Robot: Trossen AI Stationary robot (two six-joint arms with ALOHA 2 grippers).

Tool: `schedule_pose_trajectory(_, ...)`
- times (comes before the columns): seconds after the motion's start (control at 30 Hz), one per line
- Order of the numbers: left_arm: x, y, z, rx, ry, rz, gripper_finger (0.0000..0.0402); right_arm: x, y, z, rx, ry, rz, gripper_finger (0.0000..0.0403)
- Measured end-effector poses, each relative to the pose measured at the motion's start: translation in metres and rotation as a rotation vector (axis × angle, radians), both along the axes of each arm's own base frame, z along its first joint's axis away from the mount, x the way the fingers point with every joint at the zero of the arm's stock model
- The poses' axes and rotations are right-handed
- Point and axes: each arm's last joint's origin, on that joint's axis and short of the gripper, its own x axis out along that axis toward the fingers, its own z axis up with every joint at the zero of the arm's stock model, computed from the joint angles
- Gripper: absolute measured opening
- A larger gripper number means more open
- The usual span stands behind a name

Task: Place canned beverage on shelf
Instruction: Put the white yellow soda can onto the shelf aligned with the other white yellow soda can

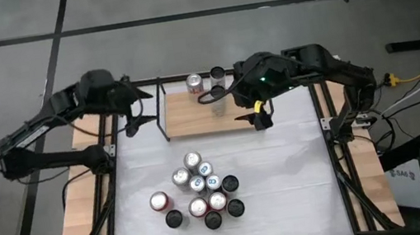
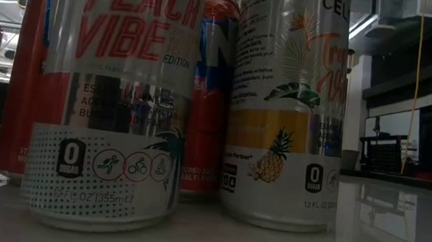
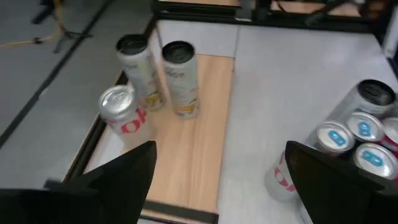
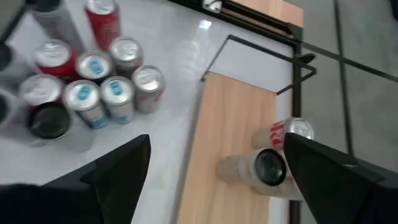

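The shelf [image 1: 193,116], a light-wood board with black rod uprights, lies at the table's far side. Three cans [image 1: 195,84] stand upright on its far part; the left wrist view shows them as a red-and-silver can [image 3: 122,111] and two pale cans [image 3: 180,78]. Several more cans [image 1: 200,190] stand clustered on the white tabletop and fill the low view [image 2: 113,111]. My left gripper [image 1: 136,113] hovers open off the shelf's left end. My right gripper [image 1: 251,115] hovers open above the shelf's right end. Neither holds anything [image 3: 217,180] [image 4: 217,180].
Black frame rails [image 1: 112,190] and wooden side strips [image 1: 78,212] run along both table sides. Bare white tabletop [image 1: 284,165] lies between the can cluster and the right rail. The near edge of the shelf board [image 3: 186,162] is bare.
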Motion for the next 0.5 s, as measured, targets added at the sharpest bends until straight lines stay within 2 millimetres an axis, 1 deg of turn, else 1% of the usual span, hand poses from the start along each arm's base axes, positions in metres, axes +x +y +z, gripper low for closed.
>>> schedule_pose_trajectory(0.1,-0.009,-0.004,-0.014,-0.024,-0.018,0.028,0.0348,0.01,-0.002,-0.006,-0.04,0.005,-0.036,0.0363)
schedule_pose_trajectory(0.23,-0.016,-0.007,-0.031,-0.047,-0.024,0.046,0.0348,0.023,-0.004,-0.015,-0.112,0.026,-0.05,0.0363)
schedule_pose_trajectory(0.4,-0.016,-0.007,-0.052,-0.063,-0.036,0.058,0.0348,0.041,-0.009,-0.031,-0.159,0.082,-0.048,0.0363)
schedule_pose_trajectory(0.5,-0.014,-0.007,-0.062,-0.063,-0.041,0.058,0.0348,0.05,-0.018,-0.042,-0.16,0.114,-0.072,0.0363)
